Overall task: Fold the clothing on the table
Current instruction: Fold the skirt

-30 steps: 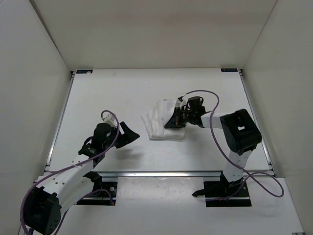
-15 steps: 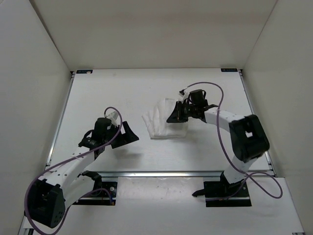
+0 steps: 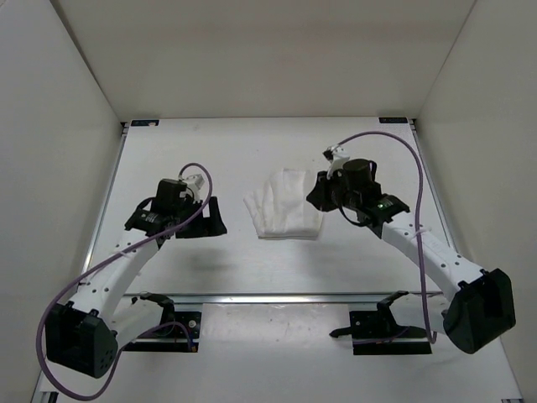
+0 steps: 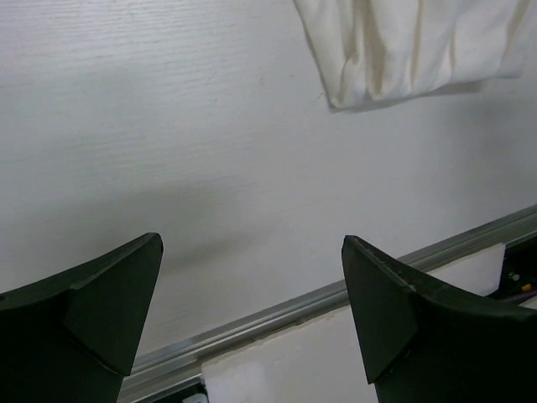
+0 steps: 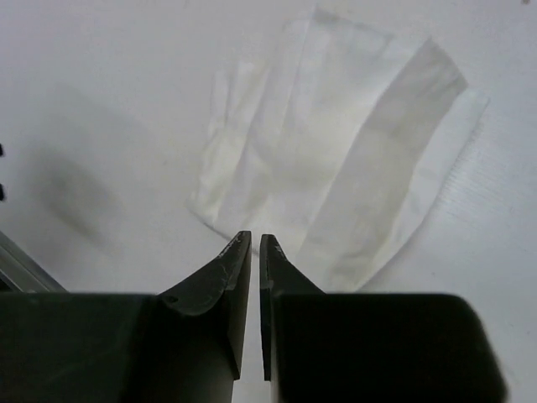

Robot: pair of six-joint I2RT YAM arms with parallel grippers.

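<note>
Hovering nearly closed and empty at the clothing's (image 3: 285, 214) three o'clock, the right gripper (image 5: 255, 240) could snag loose folds, while the left gripper (image 4: 250, 245) gapes at nine.

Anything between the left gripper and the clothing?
Nothing. Only bare table separates the left gripper from the clothing, clearest in the top view; the left wrist view agrees.

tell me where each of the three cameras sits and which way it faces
Top external: fixed above and behind the bases, looking down on the table, left arm, right arm and the clothing between them.
Left wrist: on the left arm, facing bare table and rail past the open left gripper; clothing at top.
Right wrist: on the right arm, facing the clothing past the nearly closed right gripper.
Shared: all show the clothing.
</note>
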